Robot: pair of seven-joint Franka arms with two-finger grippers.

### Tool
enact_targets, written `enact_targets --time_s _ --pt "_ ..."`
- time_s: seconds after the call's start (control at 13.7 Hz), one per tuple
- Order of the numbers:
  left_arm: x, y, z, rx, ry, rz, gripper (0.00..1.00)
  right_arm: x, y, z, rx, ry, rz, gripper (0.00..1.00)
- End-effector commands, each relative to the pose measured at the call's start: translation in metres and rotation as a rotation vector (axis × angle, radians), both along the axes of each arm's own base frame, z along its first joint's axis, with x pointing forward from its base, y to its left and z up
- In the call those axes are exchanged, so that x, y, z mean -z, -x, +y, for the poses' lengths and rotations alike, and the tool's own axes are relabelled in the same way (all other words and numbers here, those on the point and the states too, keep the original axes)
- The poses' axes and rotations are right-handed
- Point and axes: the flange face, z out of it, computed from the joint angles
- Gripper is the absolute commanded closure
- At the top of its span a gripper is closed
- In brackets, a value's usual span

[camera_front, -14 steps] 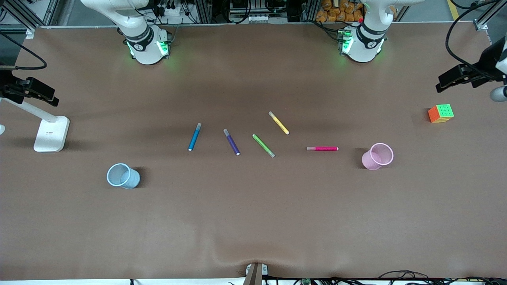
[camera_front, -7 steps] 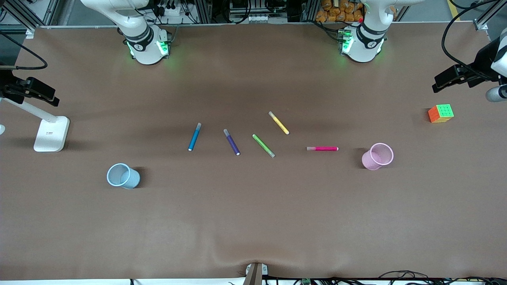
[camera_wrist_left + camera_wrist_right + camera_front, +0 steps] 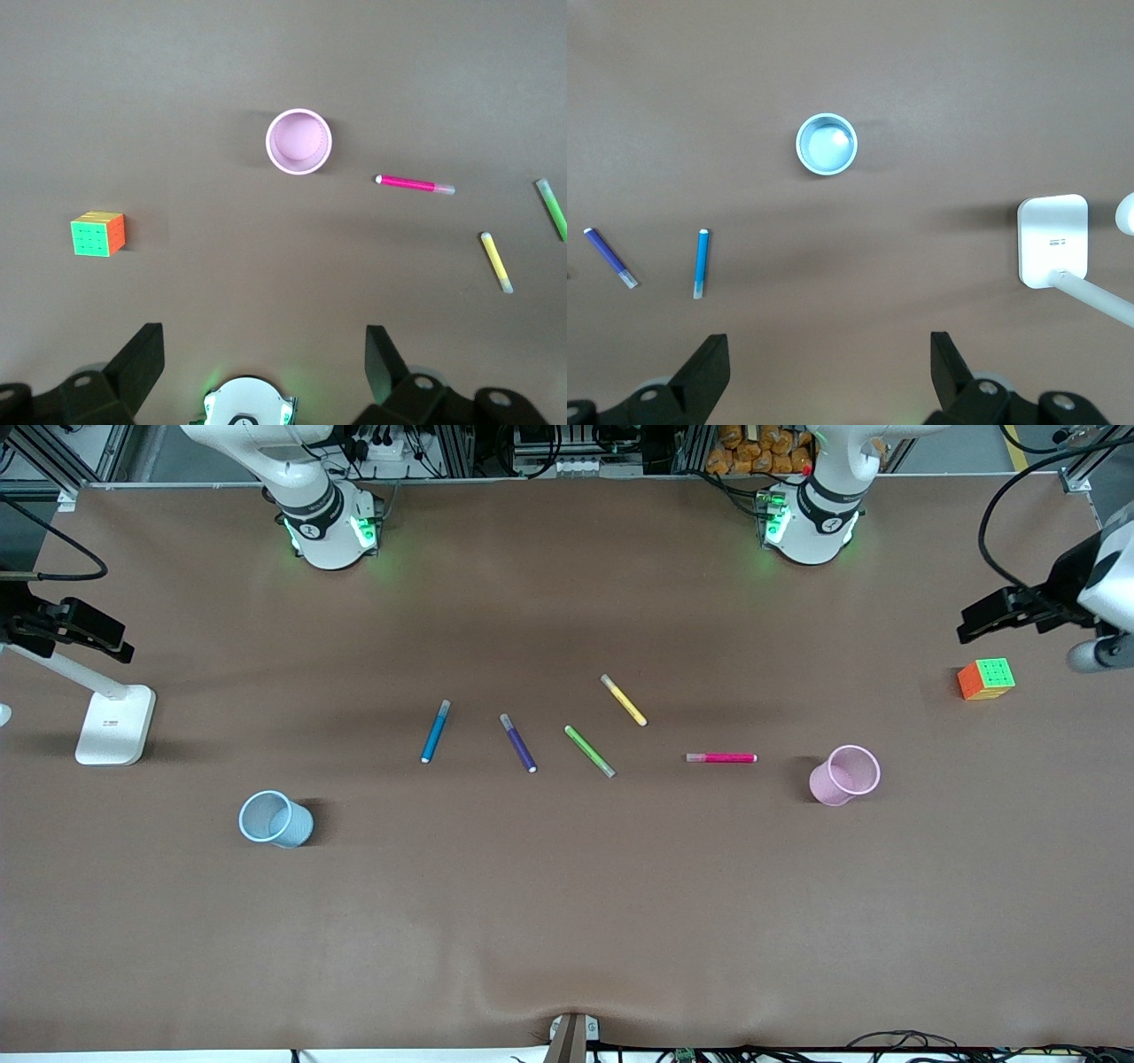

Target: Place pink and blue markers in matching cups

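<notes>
The pink marker (image 3: 721, 758) lies flat on the table beside the upright, empty pink cup (image 3: 844, 775); both also show in the left wrist view, marker (image 3: 415, 184) and cup (image 3: 299, 142). The blue marker (image 3: 435, 732) lies toward the right arm's end, farther from the front camera than the empty blue cup (image 3: 275, 818); the right wrist view shows marker (image 3: 702, 262) and cup (image 3: 827, 144). My left gripper (image 3: 974, 622) hangs open and empty high over the left arm's end (image 3: 263, 354). My right gripper (image 3: 97, 636) hangs open and empty over the right arm's end (image 3: 828, 359).
A purple marker (image 3: 518, 742), a green marker (image 3: 590, 751) and a yellow marker (image 3: 624, 700) lie between the blue and pink ones. A colourful cube (image 3: 986, 678) sits under the left gripper. A white stand base (image 3: 115, 724) sits at the right arm's end.
The left gripper has shifted slightly toward the table's middle. The right gripper, markers and cups have not moved.
</notes>
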Motion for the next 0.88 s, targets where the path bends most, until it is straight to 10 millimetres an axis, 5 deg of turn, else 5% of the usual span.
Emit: enact_targets --time_s 0.0,0.37,0.8 --pt "0.029 -0.013 -0.029 0.062 0.001 0.026 0.0 -0.005 0.001 0.004 0.011 0.006 -0.003 0.0" --pt "0.108 -0.013 -0.096 0.195 0.013 0.005 0.0 -0.005 0.001 0.004 0.011 0.004 -0.003 0.0" --pt "0.156 -0.006 -0.123 0.465 0.046 -0.012 0.0 -0.005 0.001 0.003 0.013 0.006 -0.003 0.0"
